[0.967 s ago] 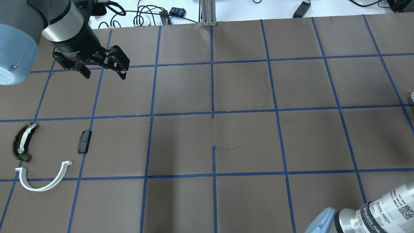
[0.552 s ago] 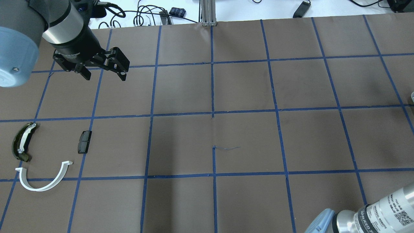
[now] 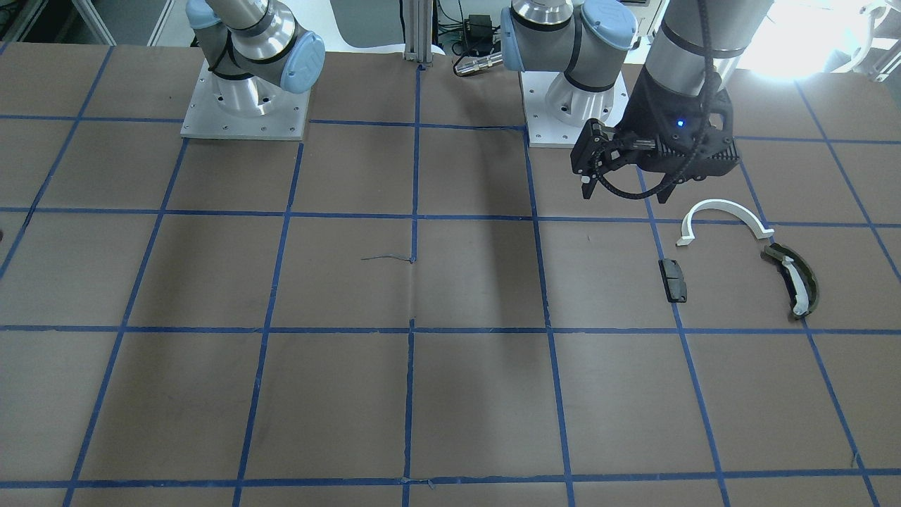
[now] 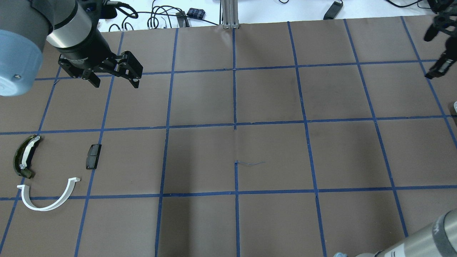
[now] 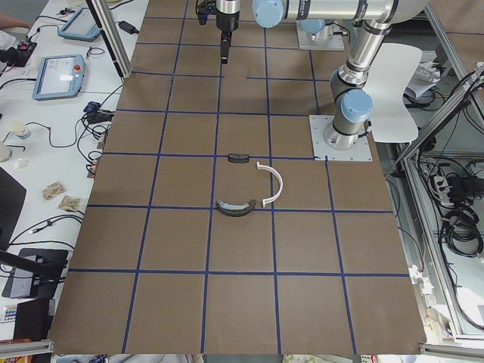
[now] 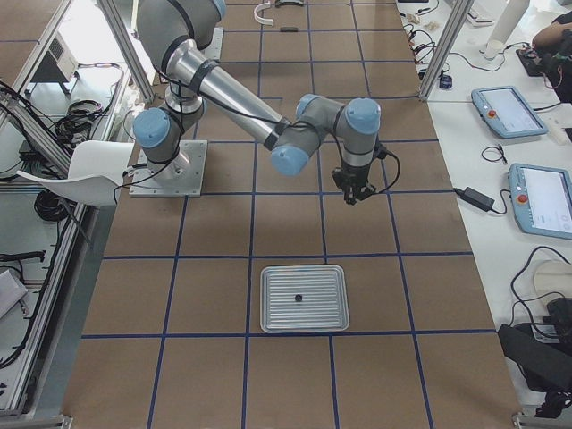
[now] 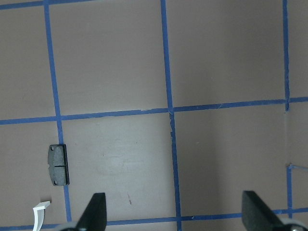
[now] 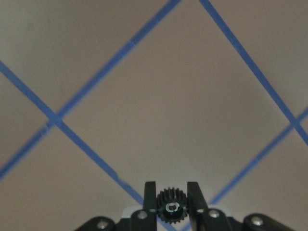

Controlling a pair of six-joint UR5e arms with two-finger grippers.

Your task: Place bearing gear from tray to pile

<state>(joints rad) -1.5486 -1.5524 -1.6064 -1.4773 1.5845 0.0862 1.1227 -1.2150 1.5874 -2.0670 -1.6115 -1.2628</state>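
At the near left of the brown counter with its blue tape grid point(image 4: 271, 157) lies the pile: a dark olive curved piece with a white strip point(image 4: 24, 157), a white plastic half-ring arc point(image 4: 43, 209) and a small black rectangular block point(image 4: 93, 156), all apart from one another. Farther back on that side, the left tool point(image 4: 115, 84) hangs above the counter with its fingers spread wide and nothing between them.

At the far right edge, the right tool point(image 6: 352, 197) is clamped on a small black toothed bearing gear point(image 8: 172, 208), pinched between both fingers and held clear of the counter. The silver metal tray point(image 6: 268, 322) sits farther right with one small dark part in its middle, too small to identify.

This looks like the carrying step: the gear is out of the tray but well apart from the pile. Next it needs a long traverse leftward across the counter, keeping clear of the left arm, then a descent beside the three parts before the fingers part.
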